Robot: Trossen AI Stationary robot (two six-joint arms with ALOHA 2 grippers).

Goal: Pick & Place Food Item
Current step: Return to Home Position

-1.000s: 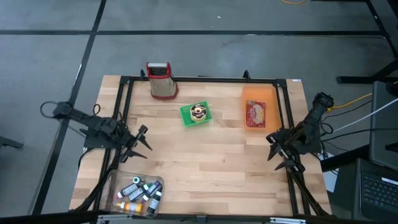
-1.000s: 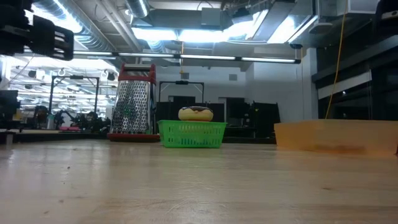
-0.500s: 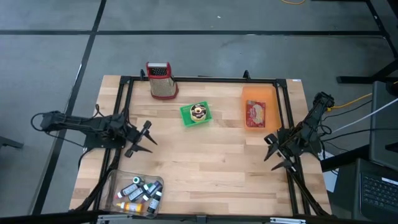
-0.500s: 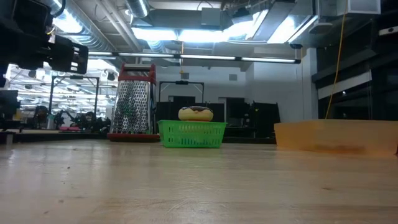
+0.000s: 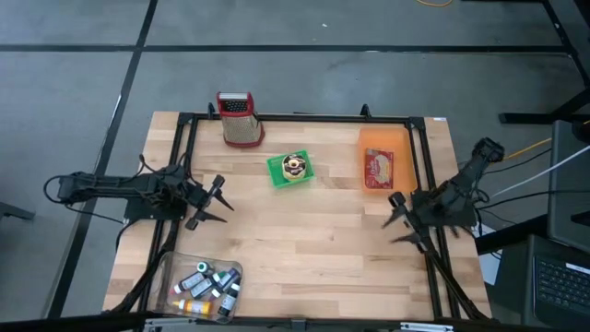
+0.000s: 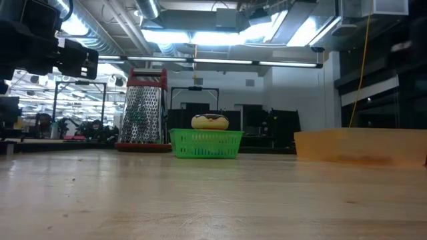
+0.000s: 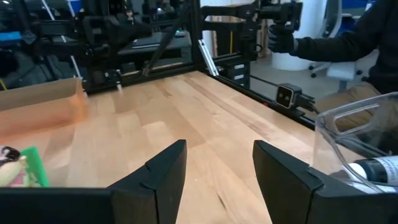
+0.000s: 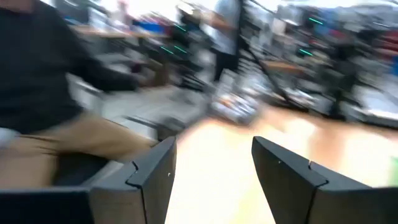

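Bring the left pincer (image 5: 219, 201) in from nine o'clock on the pale wooden bench (image 5: 304, 244) with its fingers as they stand: partly open, gripping nothing. Treat the right pincer (image 5: 395, 219) at three o'clock likewise: also partly open, also empty. Better, probably, to raise each wrist before any later retreat, so as to stay off the black frame rails (image 5: 182, 157) along both bench sides. Keep the left arm from sweeping low over the clear rectangular plastic bin (image 5: 164, 277), just toward six o'clock from that pincer.

Look to seven o'clock for that bin. Inside, lying in a loose heap: the small white-labelled food colouring bottles (image 5: 207, 284), caps of several colours, no bottle visible outside it. From the left wrist, only one labelled bottle showing through the clear wall.

Toward twelve o'clock from the bench centre, find the small green plastic basket (image 5: 275, 175) holding a chocolate-iced doughnut (image 5: 294, 165). Between one and two o'clock, note the translucent orange rectangular tray (image 5: 378, 140) with a red-printed packet (image 5: 378, 171) in it. At eleven o'clock, standing upright: the red-topped metal box grater (image 5: 238, 120), no container.

Judge the arms to be still moving in over the bench.
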